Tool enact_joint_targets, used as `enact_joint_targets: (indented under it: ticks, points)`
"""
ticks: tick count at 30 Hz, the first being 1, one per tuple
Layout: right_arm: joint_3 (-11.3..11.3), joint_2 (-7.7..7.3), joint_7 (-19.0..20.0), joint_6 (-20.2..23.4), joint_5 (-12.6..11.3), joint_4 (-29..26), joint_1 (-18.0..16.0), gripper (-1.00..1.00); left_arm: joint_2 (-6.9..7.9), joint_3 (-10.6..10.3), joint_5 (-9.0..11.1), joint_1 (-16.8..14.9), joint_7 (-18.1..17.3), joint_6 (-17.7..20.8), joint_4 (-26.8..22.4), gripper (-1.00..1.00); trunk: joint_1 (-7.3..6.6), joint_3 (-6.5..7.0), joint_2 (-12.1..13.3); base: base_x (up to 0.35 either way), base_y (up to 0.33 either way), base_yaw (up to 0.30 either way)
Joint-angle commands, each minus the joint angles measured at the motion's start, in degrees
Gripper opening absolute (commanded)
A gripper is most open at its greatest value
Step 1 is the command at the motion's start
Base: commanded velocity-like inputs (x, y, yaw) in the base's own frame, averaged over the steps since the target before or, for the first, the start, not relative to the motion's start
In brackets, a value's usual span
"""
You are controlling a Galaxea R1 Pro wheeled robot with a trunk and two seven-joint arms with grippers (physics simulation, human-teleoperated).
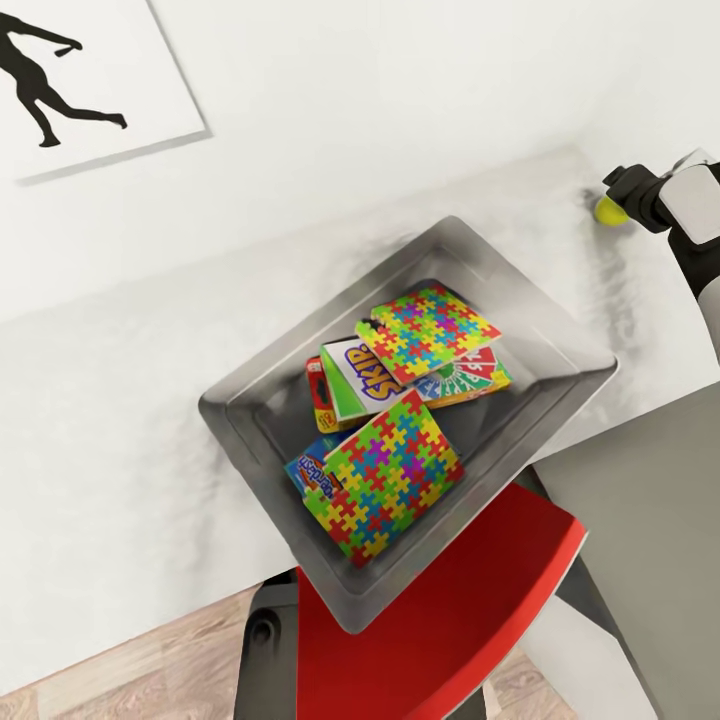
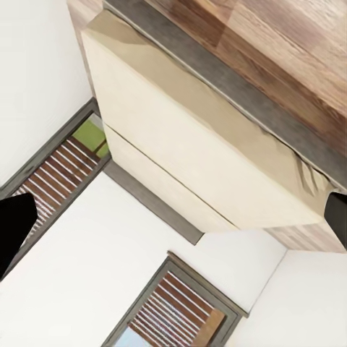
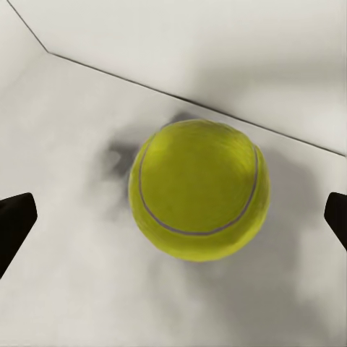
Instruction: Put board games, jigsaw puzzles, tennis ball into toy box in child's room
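- Right gripper (image 3: 173, 217) is spread wide around the tennis ball (image 3: 199, 189): in the right wrist view its two dark fingertips (image 3: 14, 228) show at the frame's side edges, well clear of the ball on both sides, so it grips nothing.
- In the head view the ball (image 1: 608, 210) sits at the upper right of the frame, on the light grey table (image 1: 120, 420) close to the wall, with the right arm's dark end just beside it.
- Left gripper (image 2: 173, 217) is open too and empty; its wrist view looks across the room at the beige bed (image 2: 195, 137), the wood floor and a window.
- The toy box (image 1: 560, 385) fills the middle of the head view. It already holds both jigsaw puzzles (image 1: 385, 475), and the three board games (image 1: 355, 375) lie under and beside them.
- By my judgement the ball is the one toy not yet in the box.
- The ball should be light, springy and fuzzy enough to hold, but round: any nudge may send it rolling along the table.
- Best hold is across its widest middle, fingers level on opposite sides, closed gently; a grip above or below centre could squeeze it out.
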Motion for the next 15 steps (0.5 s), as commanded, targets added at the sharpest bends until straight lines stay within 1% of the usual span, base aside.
enact_joint_targets:
  ticks: [1, 15]
  points:
    - [0.44, -0.07, -0.39, 0.19, -0.37, -0.11, -0.03, 1.0, -0.07, 0.21, -0.33, -0.04, -0.46, 0.24, -0.21, 1.0, 0.04, -0.08, -0.1, 0.0, 0.0, 0.0]
    - [0.52, 0.05, -0.39, -0.09, -0.36, -0.22, -0.04, 1.0, -0.07, 0.21, -0.32, -0.08, -0.49, 0.25, -0.18, 1.0, 0.04, -0.22, -0.1, 0.0, 0.0, 0.0]
